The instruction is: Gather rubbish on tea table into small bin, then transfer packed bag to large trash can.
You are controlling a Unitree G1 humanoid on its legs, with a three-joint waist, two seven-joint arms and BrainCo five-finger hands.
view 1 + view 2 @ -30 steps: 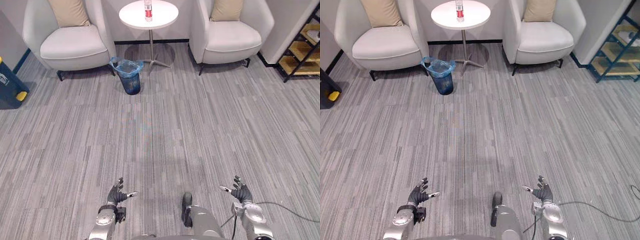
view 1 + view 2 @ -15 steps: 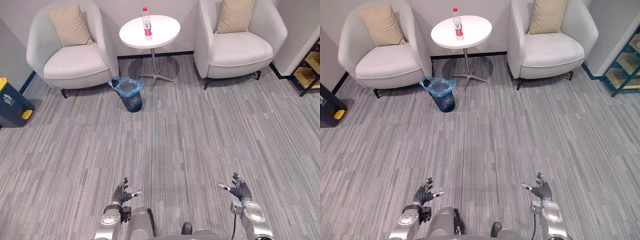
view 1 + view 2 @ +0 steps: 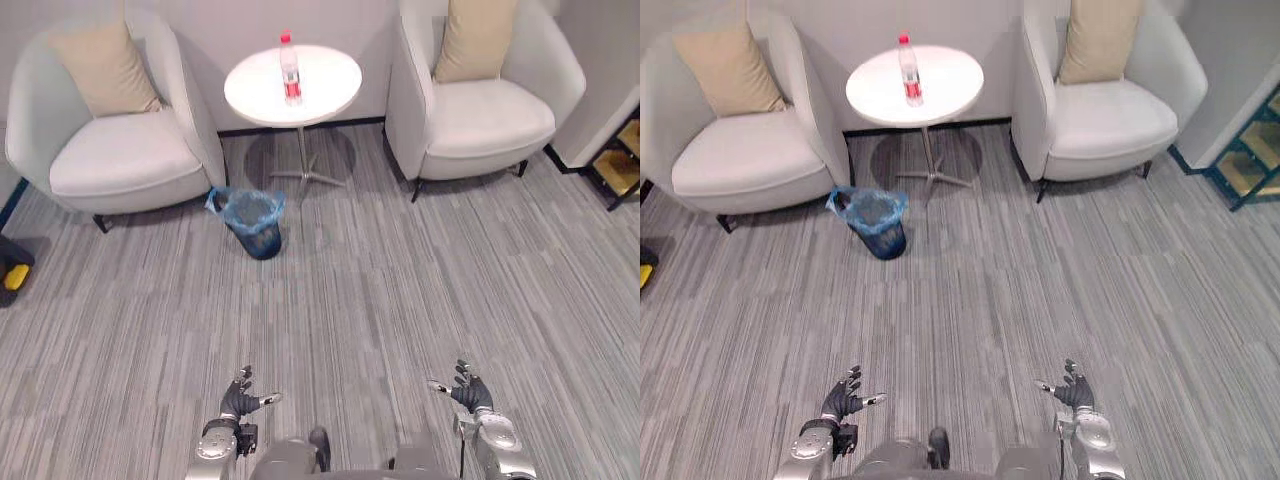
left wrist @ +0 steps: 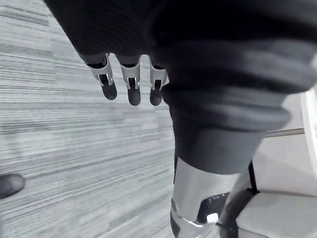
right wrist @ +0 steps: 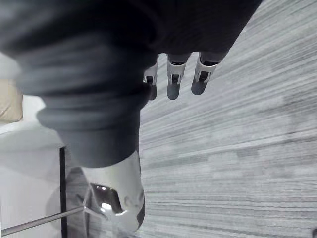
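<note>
While nothing is held, the left hand is seen spread; well ahead of it the small bin is found, and farther ahead the bottle is stood upright on the tea table, judged nearer this hand than the right hand, likewise spread.
</note>
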